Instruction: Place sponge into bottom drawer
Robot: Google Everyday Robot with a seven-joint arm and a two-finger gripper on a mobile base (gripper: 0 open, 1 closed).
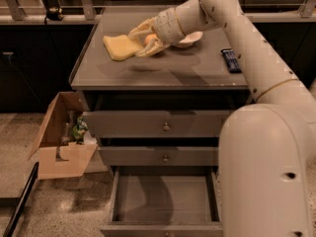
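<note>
The pale yellow sponge (118, 47) hangs tilted just above the left part of the grey cabinet top (163, 73). My gripper (142, 42) comes in from the right and is shut on the sponge's right edge. An orange (150, 37) sits right behind the fingers. The bottom drawer (163, 197) is pulled open at the foot of the cabinet, and its grey floor is bare. The two upper drawers (166, 126) are closed. My arm fills the right side of the view.
A pale bowl (191, 37) stands on the top behind the gripper. A dark flat object (230, 60) lies near the right edge. An open cardboard box (61, 144) with items stands on the floor left of the cabinet.
</note>
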